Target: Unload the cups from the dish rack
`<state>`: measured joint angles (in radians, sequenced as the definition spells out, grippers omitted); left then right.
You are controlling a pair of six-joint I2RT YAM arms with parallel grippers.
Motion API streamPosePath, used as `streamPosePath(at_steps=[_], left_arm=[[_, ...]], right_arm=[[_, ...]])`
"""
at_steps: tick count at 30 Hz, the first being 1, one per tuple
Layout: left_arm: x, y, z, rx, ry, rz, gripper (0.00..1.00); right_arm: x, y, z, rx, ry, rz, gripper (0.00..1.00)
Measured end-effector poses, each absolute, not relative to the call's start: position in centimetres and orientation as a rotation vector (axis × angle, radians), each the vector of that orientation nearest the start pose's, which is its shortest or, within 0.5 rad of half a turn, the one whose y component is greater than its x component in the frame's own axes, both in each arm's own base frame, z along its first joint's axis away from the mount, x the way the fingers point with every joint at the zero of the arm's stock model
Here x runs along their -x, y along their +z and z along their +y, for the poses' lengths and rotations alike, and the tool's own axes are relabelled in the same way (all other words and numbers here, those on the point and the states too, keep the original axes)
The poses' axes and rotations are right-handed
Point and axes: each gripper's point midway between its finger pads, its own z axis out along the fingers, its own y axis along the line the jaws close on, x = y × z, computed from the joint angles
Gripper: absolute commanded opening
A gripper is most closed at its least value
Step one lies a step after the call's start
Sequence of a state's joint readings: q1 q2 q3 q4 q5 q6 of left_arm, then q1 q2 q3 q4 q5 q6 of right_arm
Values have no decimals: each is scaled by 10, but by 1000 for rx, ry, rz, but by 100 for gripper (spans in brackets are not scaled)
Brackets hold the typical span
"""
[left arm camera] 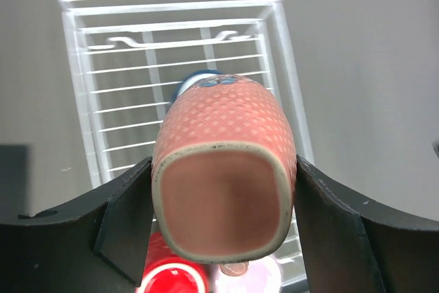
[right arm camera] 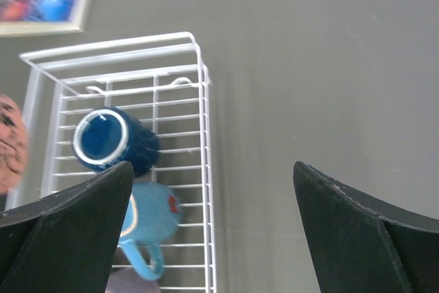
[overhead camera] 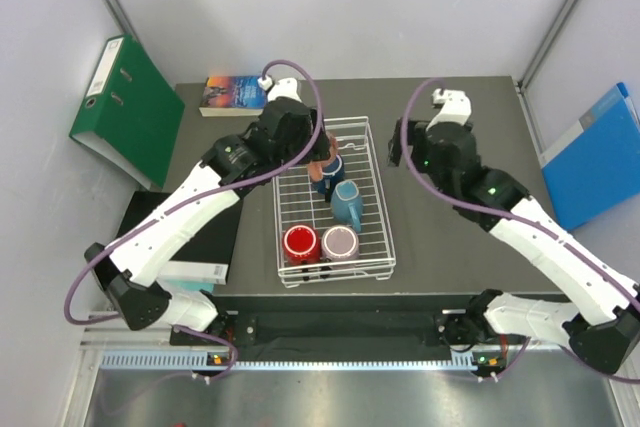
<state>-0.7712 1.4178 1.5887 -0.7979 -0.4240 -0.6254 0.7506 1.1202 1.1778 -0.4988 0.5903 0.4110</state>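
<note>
Over the dish rack (overhead camera: pixel 383 197), upper middle of the top view, clamping the pink cup (left arm camera: pixel 226 128) in the left gripper (left arm camera: pixel 223 197) for unloading, likely needing a handover to the right gripper next, with the right gripper (right arm camera: pixel 212 169) spread apart.

Beside the table (overhead camera: pixel 430 247) lean a green binder (overhead camera: pixel 125 112) and a blue folder (overhead camera: pixel 595 162); a book (overhead camera: pixel 233 95) lies at its far edge.

Red cup (overhead camera: pixel 299 242) and mauve cup (overhead camera: pixel 340 243) stand at the rack's (overhead camera: pixel 298 197) near end, teal cup (overhead camera: pixel 347 204) mid-rack; left gripper (overhead camera: pixel 316 152) holds salmon cup (overhead camera: pixel 320 158) above its far end.
</note>
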Motion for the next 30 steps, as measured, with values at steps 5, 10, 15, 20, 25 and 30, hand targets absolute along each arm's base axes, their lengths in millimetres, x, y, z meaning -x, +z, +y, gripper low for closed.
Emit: streamPosePath(at_steps=[5,10,15,20,25,30], left_arm=[[-310,310,-249,62,-572,2121,0],[-315,309,-260,116,-887,2071,0],[-330,307,-269,226,-1237,1957,0],[-339,322,-290,252,-1567,1822,0],[-328,351,-312,146,-1879,1692,0],[-299,373,-313,-7,-2039,1604,0]], right_arm=[[-309,313,167,-68,406,1886,100],[-303,325,188,-31,637,1854,99],[-298,322,206,-26,844,1841,100],[-288,324,214,-30,974,1827,99],[-287,340,209,-56,1052,1767,99],[-295,349,196,-109,1071,1726,98]])
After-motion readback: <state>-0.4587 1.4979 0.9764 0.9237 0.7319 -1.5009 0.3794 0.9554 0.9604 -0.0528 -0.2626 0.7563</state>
